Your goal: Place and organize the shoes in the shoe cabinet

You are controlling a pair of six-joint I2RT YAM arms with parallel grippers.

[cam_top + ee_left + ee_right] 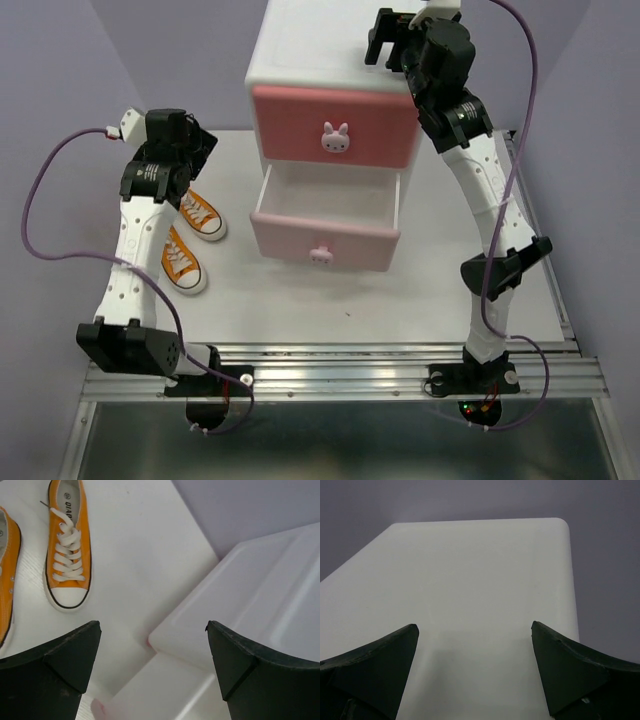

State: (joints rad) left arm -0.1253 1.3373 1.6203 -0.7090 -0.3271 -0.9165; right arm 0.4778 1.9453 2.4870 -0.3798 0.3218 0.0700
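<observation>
Orange canvas on the left of the table [450,300]: two sneakers lie side by side, soles down and laces up. The far sneaker [205,217] and the near sneaker [185,265] run parallel. Their long axes are angled across the table, with the white toe caps aimed toward the near edge and slightly right. Both are well apart from the shoe cabinet [300,60], which stands upright at the back centre, facing the arms.

Its deep pink upper drawer [290,125] is closed. The pale pink lower drawer [290,235] is pulled out toward the arms, with its bunny knob [321,253] at the front.

In the top view the left arm [140,225] crosses over the sneakers and hides their heels. The left gripper [152,627] hangs above bare table between the far sneaker and the cabinet's corner, fingers spread wide and holding nothing. The right gripper [474,626] is up high over the cabinet's flat white top, fingers likewise apart and empty. In the top view the right arm partly covers the cabinet's right edge.
</observation>
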